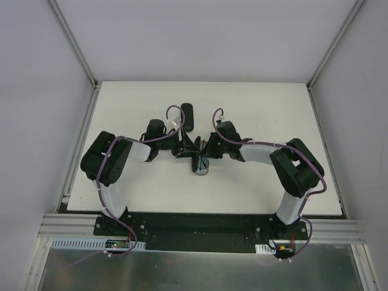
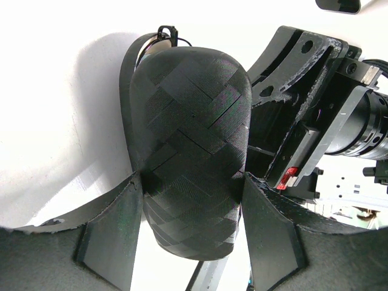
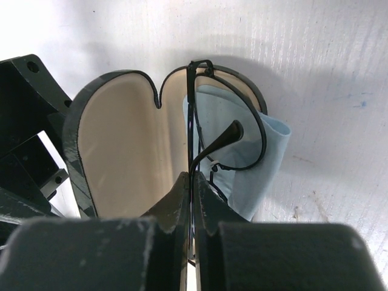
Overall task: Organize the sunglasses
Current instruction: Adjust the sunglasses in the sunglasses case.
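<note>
The wire-framed sunglasses (image 3: 233, 130) stood on edge. Their long axis ran straight away from the right gripper (image 3: 193, 194) toward the notch in the rim of the open black case (image 3: 121, 145). One lens loop bulged over the light-blue cloth (image 3: 267, 151) in the case's right half. The right gripper's fingers were pressed together on the thin frame at its near end. The left gripper (image 2: 193, 182) clasped the case's woven outer shell from both sides. Both arms, the left arm (image 1: 115, 160) and the right arm (image 1: 291, 163), had their elbows out and their forearms meeting at the middle of the table (image 1: 273, 109). They met near a second, closed case (image 1: 187, 116).
</note>
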### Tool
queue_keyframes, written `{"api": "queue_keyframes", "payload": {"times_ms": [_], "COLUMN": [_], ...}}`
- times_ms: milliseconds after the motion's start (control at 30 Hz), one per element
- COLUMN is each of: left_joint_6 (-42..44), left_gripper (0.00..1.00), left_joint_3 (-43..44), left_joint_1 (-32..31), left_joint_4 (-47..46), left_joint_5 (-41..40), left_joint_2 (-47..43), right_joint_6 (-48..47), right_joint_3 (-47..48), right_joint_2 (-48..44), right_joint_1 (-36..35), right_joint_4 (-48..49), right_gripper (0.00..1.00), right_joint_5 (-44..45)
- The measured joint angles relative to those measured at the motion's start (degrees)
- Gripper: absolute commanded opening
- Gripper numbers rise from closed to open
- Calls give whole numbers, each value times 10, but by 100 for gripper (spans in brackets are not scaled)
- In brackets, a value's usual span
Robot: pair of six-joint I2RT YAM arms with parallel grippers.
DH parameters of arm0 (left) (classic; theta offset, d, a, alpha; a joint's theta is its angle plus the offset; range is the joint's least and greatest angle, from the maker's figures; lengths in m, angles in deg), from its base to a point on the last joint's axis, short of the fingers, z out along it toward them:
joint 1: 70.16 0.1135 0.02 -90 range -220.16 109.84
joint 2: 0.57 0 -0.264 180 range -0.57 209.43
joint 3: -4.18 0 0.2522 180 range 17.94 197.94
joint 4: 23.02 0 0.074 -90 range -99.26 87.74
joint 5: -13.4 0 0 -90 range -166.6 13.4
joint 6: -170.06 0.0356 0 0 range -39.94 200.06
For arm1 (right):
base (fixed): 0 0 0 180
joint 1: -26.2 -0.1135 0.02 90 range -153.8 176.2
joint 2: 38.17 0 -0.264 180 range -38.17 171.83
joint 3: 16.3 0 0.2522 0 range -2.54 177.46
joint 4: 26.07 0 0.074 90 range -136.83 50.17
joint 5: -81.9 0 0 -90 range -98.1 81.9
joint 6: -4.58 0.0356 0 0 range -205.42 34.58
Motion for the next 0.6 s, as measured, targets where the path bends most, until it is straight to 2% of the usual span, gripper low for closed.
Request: {"api": "queue_keyframes", "payload": {"times_ms": [233, 600], "left_joint_6": [0, 0], "left_gripper": [41, 41], "left_joint_3": [0, 0], "left_joint_1": [1, 2], "left_joint_4": [0, 0], "left_joint_5": [0, 1], "left_joint_2": [0, 0], "right_joint_6": [-7, 15], "right_joint_3": [0, -45], "right_joint_2": [0, 0], "right_joint_1": [0, 16], "right_joint_4": [6, 86], "right_gripper": [1, 1], "right_joint_5": [-10, -63]}}
